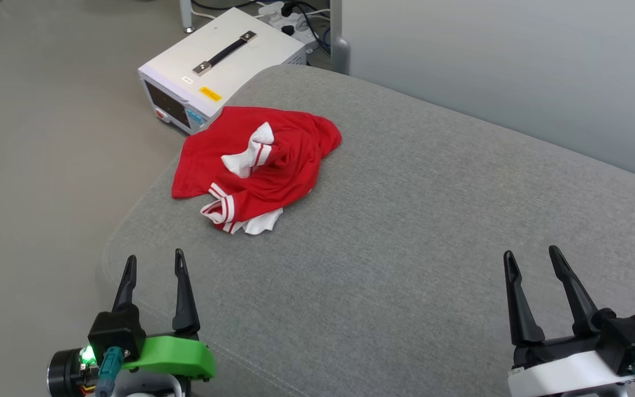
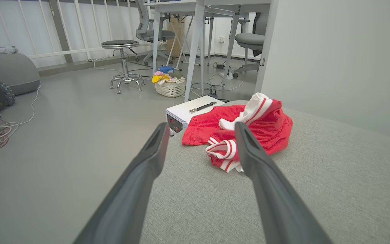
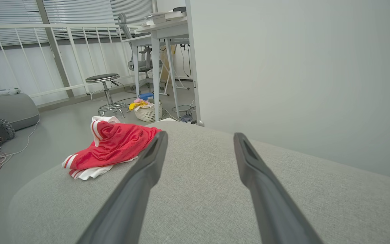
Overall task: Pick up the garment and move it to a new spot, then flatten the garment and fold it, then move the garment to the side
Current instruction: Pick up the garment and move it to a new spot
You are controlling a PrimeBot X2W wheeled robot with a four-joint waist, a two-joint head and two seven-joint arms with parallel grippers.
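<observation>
You had both grippers spread wide and empty: the left gripper (image 1: pixel 155 256) over the near edge of the grey cushion (image 1: pixel 405 264), the right gripper (image 1: pixel 532 251) well apart from it. Ahead of the left fingers, slightly right, the shirt (image 1: pixel 273 165) lay crumpled. It looked light and limp; the raised striped cuff nearest you seemed the best hold. Beyond it sat a white box (image 1: pixel 224 60).
</observation>
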